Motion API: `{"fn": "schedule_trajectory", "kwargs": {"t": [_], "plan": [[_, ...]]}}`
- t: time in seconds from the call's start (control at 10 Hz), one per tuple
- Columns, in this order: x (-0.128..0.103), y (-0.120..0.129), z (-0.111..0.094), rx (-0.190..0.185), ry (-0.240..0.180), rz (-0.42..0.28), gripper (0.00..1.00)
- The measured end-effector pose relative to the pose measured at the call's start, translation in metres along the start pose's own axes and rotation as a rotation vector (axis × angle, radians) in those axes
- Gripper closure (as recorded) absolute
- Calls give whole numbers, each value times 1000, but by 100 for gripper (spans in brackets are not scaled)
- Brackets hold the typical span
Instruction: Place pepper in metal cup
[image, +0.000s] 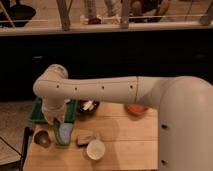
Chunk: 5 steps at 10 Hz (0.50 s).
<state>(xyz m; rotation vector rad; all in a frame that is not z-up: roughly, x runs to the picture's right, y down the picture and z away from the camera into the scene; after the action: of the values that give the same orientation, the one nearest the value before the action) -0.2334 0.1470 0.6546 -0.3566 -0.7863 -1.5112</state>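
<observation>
Gripper (62, 129) at worktop (125, 136) left edge, beside metal cup (41, 138); clamped apparently on pepper (57, 135). Light, slim, slippery: best held mid-length.

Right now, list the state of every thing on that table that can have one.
gripper: shut on the pepper, just right of the metal cup.
pepper: held upright, not in the cup.
metal cup: upright, nothing seen inside.
white cup: upright, looks empty.
dark bowl: upright, something white in it.
orange bowl: upright.
</observation>
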Motion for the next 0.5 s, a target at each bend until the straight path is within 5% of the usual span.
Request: {"fn": "schedule_trajectory", "kwargs": {"t": [0.5], "plan": [[-6, -16, 7, 25, -19, -44, 100]]}}
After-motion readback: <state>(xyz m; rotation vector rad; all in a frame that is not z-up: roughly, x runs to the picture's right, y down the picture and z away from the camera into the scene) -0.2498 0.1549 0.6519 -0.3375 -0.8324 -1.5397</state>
